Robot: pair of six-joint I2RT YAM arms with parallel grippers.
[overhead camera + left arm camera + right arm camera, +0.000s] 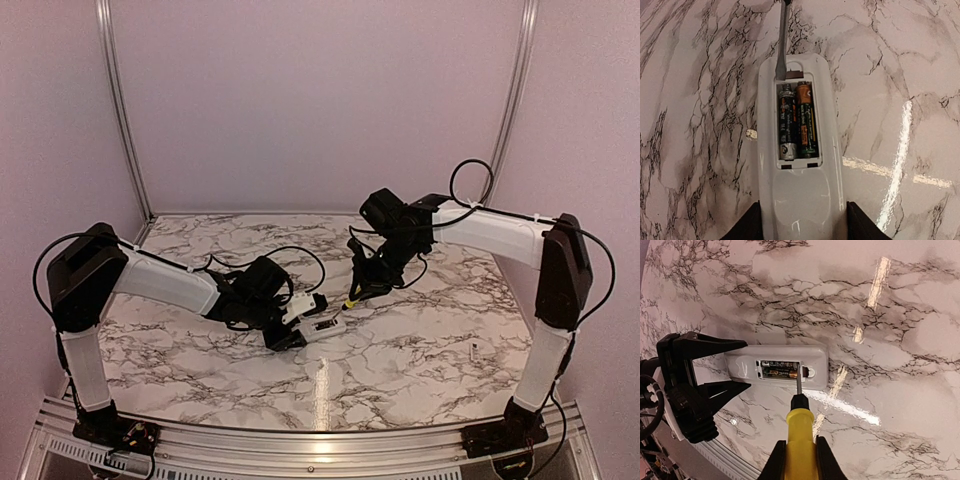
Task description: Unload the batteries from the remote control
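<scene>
Left gripper (802,227), closest to the lens, is part-closed and clamped across the width of the remote control (800,190) at its near end. The compartment in the remote's upturned face stands uncovered, and the batteries (790,125) lie side by side inside it. At the compartment's far end rests the blade tip of the yellow-handled screwdriver (801,432), whose handle the right gripper (800,462) squeezes tight. The remote lies flat near the middle of the marble tabletop (430,380).

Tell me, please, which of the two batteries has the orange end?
The right-hand battery in the left wrist view; the other battery is black with silver ends.
</scene>
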